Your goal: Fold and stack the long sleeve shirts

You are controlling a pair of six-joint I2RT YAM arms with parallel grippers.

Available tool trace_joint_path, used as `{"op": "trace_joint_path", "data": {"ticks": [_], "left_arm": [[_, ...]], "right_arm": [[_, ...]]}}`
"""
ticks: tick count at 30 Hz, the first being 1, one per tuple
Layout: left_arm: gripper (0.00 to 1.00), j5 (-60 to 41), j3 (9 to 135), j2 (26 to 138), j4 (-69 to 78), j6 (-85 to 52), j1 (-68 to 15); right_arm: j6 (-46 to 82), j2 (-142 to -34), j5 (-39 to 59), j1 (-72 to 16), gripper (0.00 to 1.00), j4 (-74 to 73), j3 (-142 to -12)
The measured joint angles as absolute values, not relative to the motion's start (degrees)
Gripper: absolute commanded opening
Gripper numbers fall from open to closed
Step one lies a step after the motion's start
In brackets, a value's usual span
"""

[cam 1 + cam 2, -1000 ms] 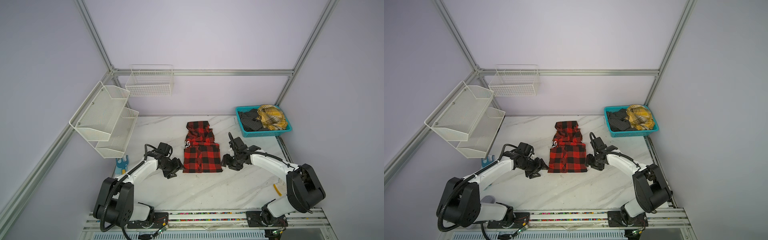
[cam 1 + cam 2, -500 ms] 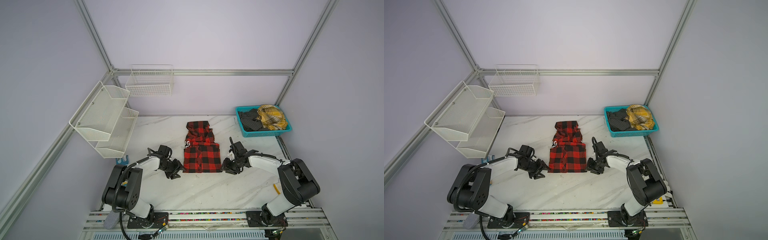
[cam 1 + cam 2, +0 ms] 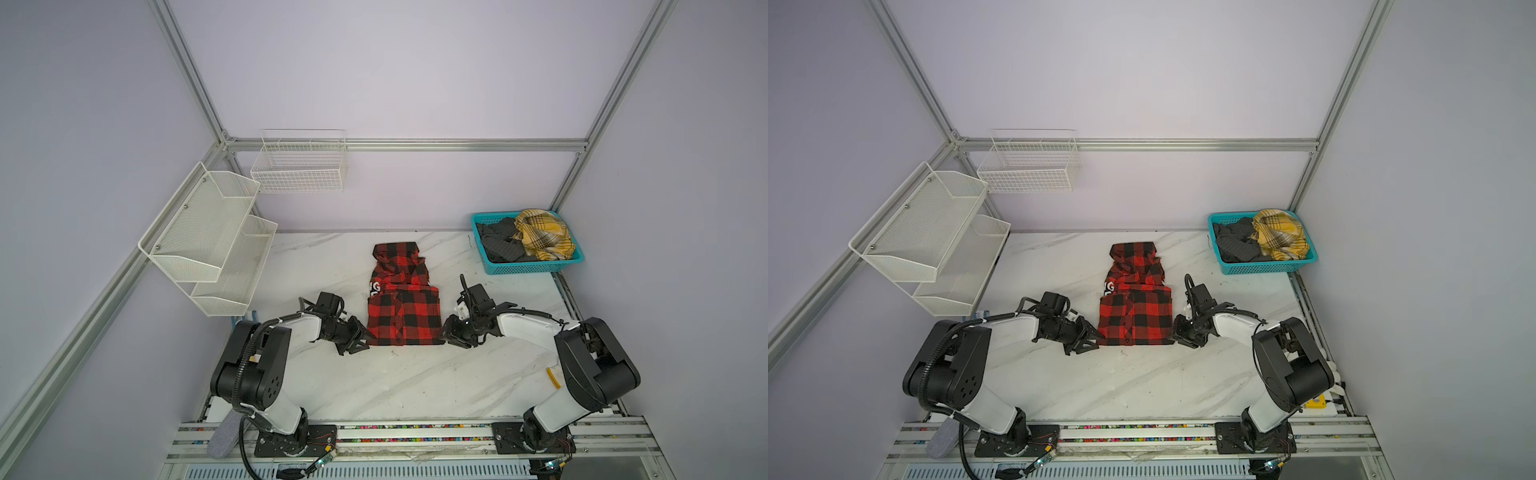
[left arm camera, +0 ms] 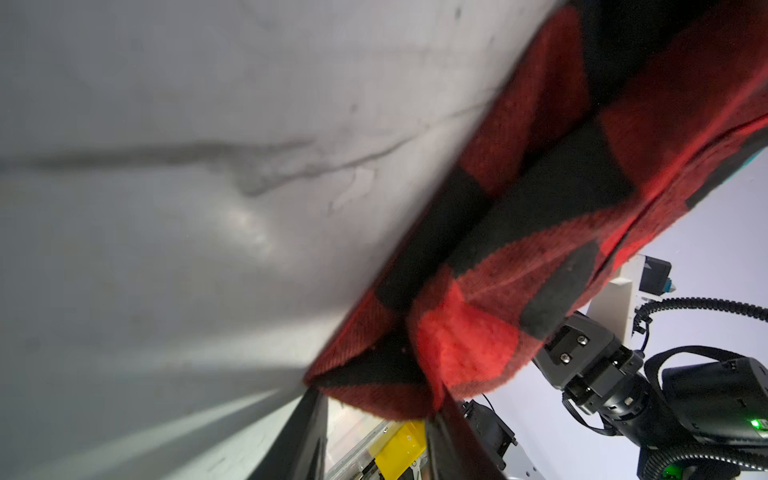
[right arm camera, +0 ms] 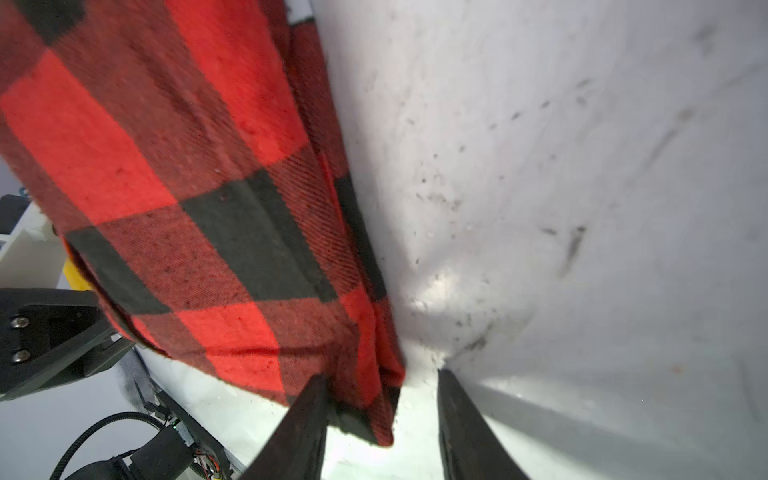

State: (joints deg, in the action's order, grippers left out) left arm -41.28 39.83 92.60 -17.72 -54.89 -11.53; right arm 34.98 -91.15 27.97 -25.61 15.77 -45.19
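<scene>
Marble table, checked shirt — part-open jaws astride both near corners

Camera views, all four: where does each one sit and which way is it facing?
Top views: high above the near edge, looking down on the table, red-and-black shirt and basket; both arms show whole.
Left wrist: low at the shirt's near-left corner, facing across; left gripper fingers, right arm beyond.
Right wrist: low at the near-right corner, facing across; right gripper fingers, left arm beyond.
Shared: both wrist views show the shirt's near hem.
</scene>
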Motion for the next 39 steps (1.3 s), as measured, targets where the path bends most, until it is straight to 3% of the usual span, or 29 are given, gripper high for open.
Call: {"op": "trace_joint_path", "data": {"ticks": [18,29,39], "left_arm": [[0.44,-46.0,40.1,95.0,-17.2,-53.8,-9.0],[0.46,-35.9,44.0,92.9,-22.5,-48.4,-9.1],[0.43,-34.7,45.7,95.3,-19.7,-48.4,-12.0]], "right_arm": [[36.9,-92.7,31.1,-25.6,0.41,10.9,-44.2],[37.1,-92.7,31.1,-25.6,0.40,10.9,-44.2],[37.3,-92.7,30.9,-25.6,0.39,11.0,-44.2]]}}
